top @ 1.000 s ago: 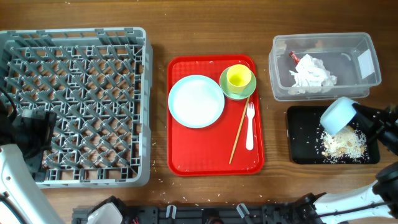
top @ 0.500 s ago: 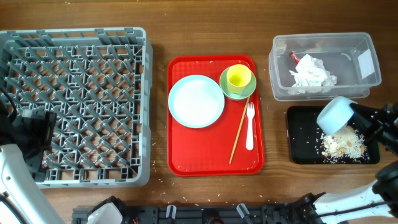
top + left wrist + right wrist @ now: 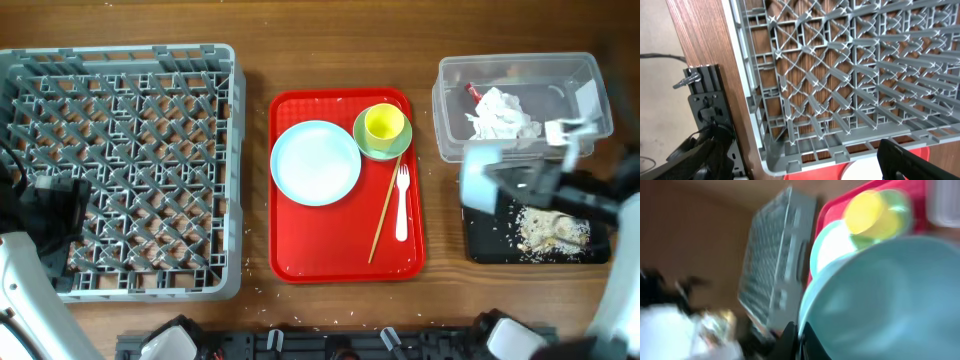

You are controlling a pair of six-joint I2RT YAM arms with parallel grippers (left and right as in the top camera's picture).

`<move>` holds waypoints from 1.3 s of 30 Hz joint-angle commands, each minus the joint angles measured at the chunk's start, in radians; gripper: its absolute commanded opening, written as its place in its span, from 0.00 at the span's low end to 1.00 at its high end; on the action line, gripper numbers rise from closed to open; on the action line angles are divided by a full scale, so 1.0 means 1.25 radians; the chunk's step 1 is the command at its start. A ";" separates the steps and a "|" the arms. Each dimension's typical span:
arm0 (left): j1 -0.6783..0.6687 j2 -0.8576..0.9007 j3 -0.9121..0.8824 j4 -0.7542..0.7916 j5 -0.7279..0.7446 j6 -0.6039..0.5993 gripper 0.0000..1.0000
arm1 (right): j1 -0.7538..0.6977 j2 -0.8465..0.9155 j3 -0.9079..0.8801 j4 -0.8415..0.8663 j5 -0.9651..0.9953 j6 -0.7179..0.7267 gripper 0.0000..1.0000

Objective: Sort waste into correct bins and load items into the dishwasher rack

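Observation:
My right gripper (image 3: 535, 186) is shut on the rim of the pale blue bowl (image 3: 486, 181), held blurred above the left end of the black tray (image 3: 478, 240). Rice-like crumbs (image 3: 552, 229) lie in that tray. In the right wrist view the bowl (image 3: 885, 300) fills the lower right of the frame, its rim pinched in the gripper (image 3: 801, 334). The clear tub (image 3: 590, 80) holds the white napkin (image 3: 500, 117) and the red wrapper scrap (image 3: 472, 90). The plate (image 3: 316, 162), saucer (image 3: 396, 148), yellow cup (image 3: 384, 122), fork (image 3: 402, 200) and chopsticks (image 3: 382, 212) lie on the red tray. My left gripper (image 3: 58, 215) is open over the grey rack (image 3: 120, 110).
The red tray (image 3: 300, 250) sits between the rack and the two bins. In the left wrist view the rack's corner (image 3: 790, 160) lies between my spread fingers (image 3: 905, 160), with the table's left edge just beyond it. Stray crumbs dot the wood near the front.
My right gripper has swung the bowl left and upward, from over the crumbs to the tray's left end, and it is now motion-blurred. The left arm has not moved.

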 commanded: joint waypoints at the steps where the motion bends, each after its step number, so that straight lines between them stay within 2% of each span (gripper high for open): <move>1: 0.003 0.002 0.003 0.000 -0.014 -0.011 1.00 | 0.235 -0.097 0.004 0.130 0.282 0.353 0.04; 2: 0.003 0.002 0.003 0.000 -0.014 -0.011 1.00 | 0.386 -0.121 0.004 0.184 0.425 0.498 0.04; 5: 0.003 0.002 0.003 0.000 -0.014 -0.011 1.00 | 0.707 -0.102 0.001 0.293 0.599 0.723 0.04; 8: 0.003 0.002 0.003 0.000 -0.014 -0.011 1.00 | 0.874 -0.048 0.001 0.361 0.707 0.841 0.04; 9: 0.003 0.002 0.003 0.000 -0.014 -0.011 1.00 | 0.966 0.004 0.001 0.395 0.777 0.909 0.05; 12: 0.003 0.002 0.003 0.000 -0.014 -0.011 1.00 | 1.111 0.150 0.001 0.504 0.811 0.941 0.05; 14: 0.003 0.002 0.003 0.000 -0.014 -0.011 1.00 | 1.144 0.247 0.001 0.577 0.813 0.941 0.05; 16: 0.003 0.002 0.003 0.000 -0.014 -0.011 1.00 | 1.149 0.304 0.001 0.617 0.812 0.941 0.05; 17: 0.003 0.002 0.003 0.000 -0.014 -0.011 1.00 | 1.149 0.316 0.001 0.620 0.812 0.941 0.09; 18: 0.003 0.002 0.003 0.000 -0.014 -0.011 1.00 | 1.149 0.323 0.001 0.620 0.812 0.942 0.20; 21: 0.003 0.002 0.003 0.000 -0.014 -0.011 1.00 | 1.148 0.315 0.024 0.610 0.771 0.938 0.60; 22: 0.003 0.002 0.003 0.000 -0.014 -0.011 1.00 | 1.148 0.312 0.033 0.604 0.765 0.937 1.00; 25: 0.003 0.002 0.003 0.000 -0.014 -0.011 1.00 | 1.126 0.267 0.103 0.505 0.775 0.929 1.00; 27: 0.003 0.002 0.003 0.000 -0.014 -0.011 1.00 | 1.063 0.212 0.183 0.370 0.831 0.920 1.00; 30: 0.003 0.002 0.003 0.000 -0.014 -0.011 1.00 | 0.929 0.139 0.263 0.239 0.871 0.920 1.00; 35: 0.003 0.002 0.003 0.000 -0.014 -0.011 1.00 | 0.635 0.028 0.281 0.175 0.932 0.876 1.00; 39: 0.003 0.002 0.003 0.000 -0.014 -0.011 1.00 | 0.543 0.027 0.280 0.180 0.932 0.876 1.00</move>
